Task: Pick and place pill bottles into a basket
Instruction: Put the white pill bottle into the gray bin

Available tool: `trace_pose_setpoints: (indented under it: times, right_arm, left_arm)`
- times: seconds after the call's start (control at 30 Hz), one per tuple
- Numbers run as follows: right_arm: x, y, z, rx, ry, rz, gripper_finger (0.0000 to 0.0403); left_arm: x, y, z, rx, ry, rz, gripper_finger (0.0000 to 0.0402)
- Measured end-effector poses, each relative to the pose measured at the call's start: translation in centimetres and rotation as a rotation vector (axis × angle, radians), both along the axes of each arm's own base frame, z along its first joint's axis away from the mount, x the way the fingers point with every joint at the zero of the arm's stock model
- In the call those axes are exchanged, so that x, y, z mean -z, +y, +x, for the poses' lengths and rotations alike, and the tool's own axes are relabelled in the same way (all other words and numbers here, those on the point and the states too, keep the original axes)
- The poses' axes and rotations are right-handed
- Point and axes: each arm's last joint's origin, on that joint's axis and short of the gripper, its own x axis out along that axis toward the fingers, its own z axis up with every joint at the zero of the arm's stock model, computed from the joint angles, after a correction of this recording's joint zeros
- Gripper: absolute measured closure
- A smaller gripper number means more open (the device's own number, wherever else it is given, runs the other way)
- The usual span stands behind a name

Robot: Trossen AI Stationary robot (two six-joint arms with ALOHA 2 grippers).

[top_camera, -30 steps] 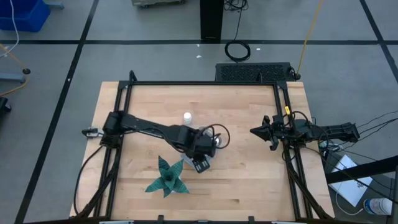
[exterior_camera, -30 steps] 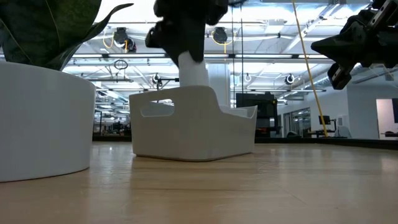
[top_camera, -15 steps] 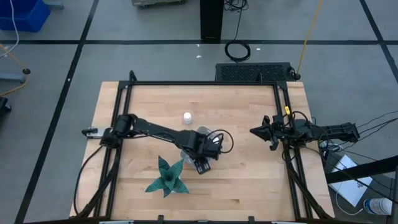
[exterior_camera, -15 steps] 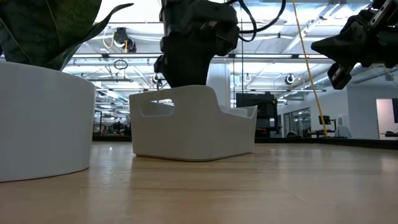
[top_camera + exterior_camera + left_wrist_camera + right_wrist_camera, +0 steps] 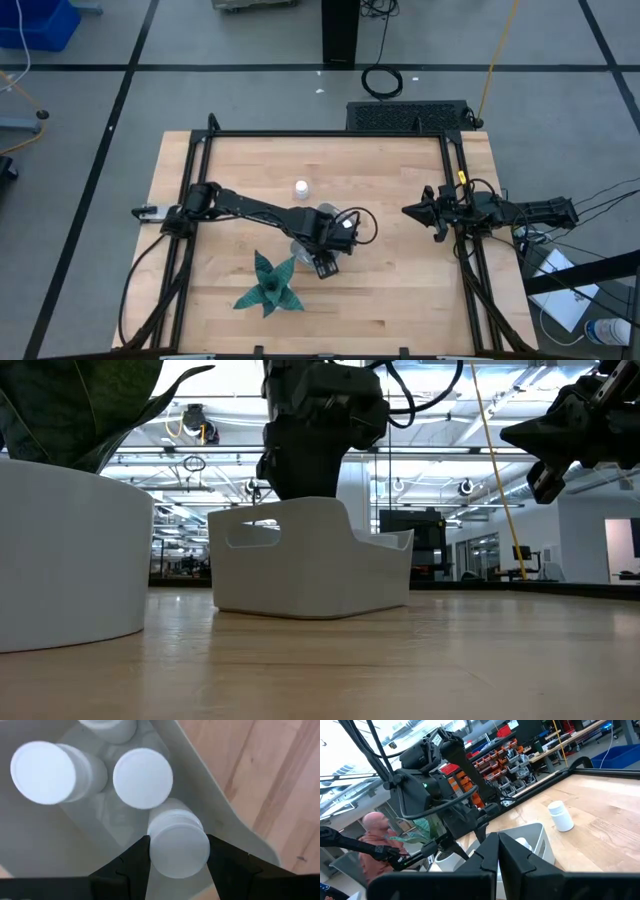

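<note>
The left pincer pinches a smooth white cylindrical pill bottle inside the opaque, round-cornered basket, beside three more. A fifth stands on the wooden desk. The right pincer is pressed together.

A pale wooden table stands on a grey floor crossed by dark lines. A blue bin sits at one corner, a coiled black cable lies beyond the table. Behind, shelves of red and orange bins line a bright hall with ceiling lights. A person sits nearby.
</note>
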Motion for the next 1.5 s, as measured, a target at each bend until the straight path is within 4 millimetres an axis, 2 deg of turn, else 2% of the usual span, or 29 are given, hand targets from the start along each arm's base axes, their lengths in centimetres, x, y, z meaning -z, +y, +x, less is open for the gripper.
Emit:
trace_pose_setpoints:
  times: [0.17, 0.57, 1.0, 1.2, 1.33, 1.5]
  right_arm:
    - [0.0, 0.0, 0.0, 0.000, 0.000, 0.000, 0.0399]
    - [0.0, 0.0, 0.0, 0.000, 0.000, 0.000, 0.0398]
    - [0.0, 0.0, 0.0, 0.000, 0.000, 0.000, 0.0399]
    - [0.0, 0.0, 0.0, 0.000, 0.000, 0.000, 0.0399]
    - [0.0, 0.0, 0.0, 0.000, 0.000, 0.000, 0.0399]
    - [0.0, 0.0, 0.0, 0.000, 0.000, 0.000, 0.0399]
  left_arm:
    - [-0.1, -0.1, 0.4, 0.006, -0.041, -0.006, 0.0216]
    - [-0.1, 0.3, 0.3, -0.027, -0.019, -0.060, 0.0212]
    - [0.0, 0.3, 0.2, -0.026, -0.011, -0.045, 0.0145]
    - [0.1, 0.3, -0.5, -0.012, 0.085, -0.153, 0.0136]
    - [-1.0, 0.2, -1.3, 0.006, 0.110, -0.186, 0.0145]
    - [-3.2, 0.9, -2.4, 0.005, 0.092, -0.140, 0.0171]
